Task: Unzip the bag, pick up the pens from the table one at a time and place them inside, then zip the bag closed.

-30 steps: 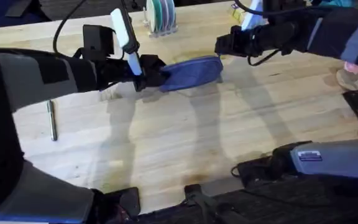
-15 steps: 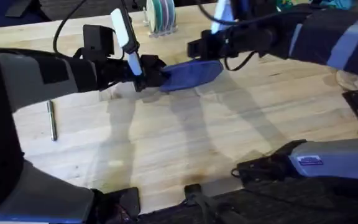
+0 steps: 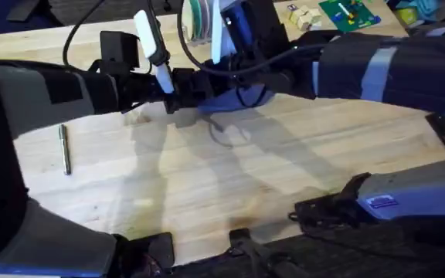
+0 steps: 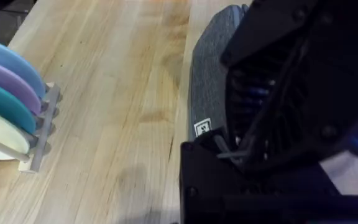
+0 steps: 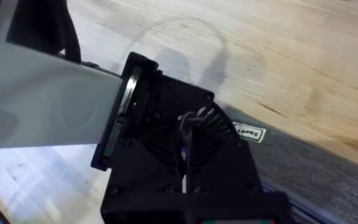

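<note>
My left hand point(image 3: 182, 96) holds the bag point(image 3: 234, 99) end up over the far centre of the surface point(image 3: 207, 177); my right hand point(image 3: 211, 77) hovers over the zipper, grip unclear on both. Hold the fabric taut, pull the tab straight.

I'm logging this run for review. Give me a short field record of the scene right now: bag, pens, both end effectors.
bag: blue-grey pouch held up above the table, far side, mostly covered by both arms
pens: one dark grey-silver pen lying on the table, at the left, apart from the bag
left end effector: at the bag's left end
right end effector: reached across to the bag's left end, beside the left one
zipper state: hidden
</note>
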